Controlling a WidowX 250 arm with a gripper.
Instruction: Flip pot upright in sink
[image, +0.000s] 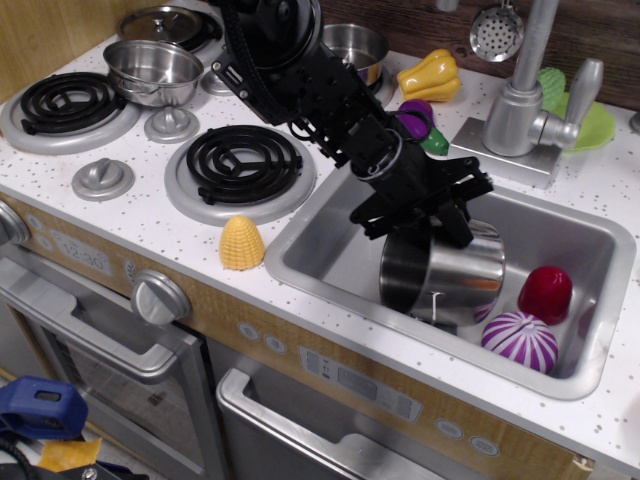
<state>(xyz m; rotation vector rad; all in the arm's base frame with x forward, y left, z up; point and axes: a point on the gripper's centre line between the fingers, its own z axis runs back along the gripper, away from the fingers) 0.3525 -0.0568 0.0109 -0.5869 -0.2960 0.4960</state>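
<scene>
Pot (445, 278) lies tipped on its side inside the sink (330, 250), open mouth facing 8 o'clock, wire handle hanging at its lower rim. Gripper (428, 218) sits on the pot's upper edge, fingers pinching the rim. At 3 o'clock stand a red object (546, 293) and a purple-striped object (522, 340). A corn cob (241, 243) rests on the counter at 9 o'clock.

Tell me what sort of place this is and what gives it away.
Most likely a toy play kitchen, not a real one. The sink holds a steel pot and plastic play food, coil burners sit on a speckled counter, and a faucet stands behind.
</scene>
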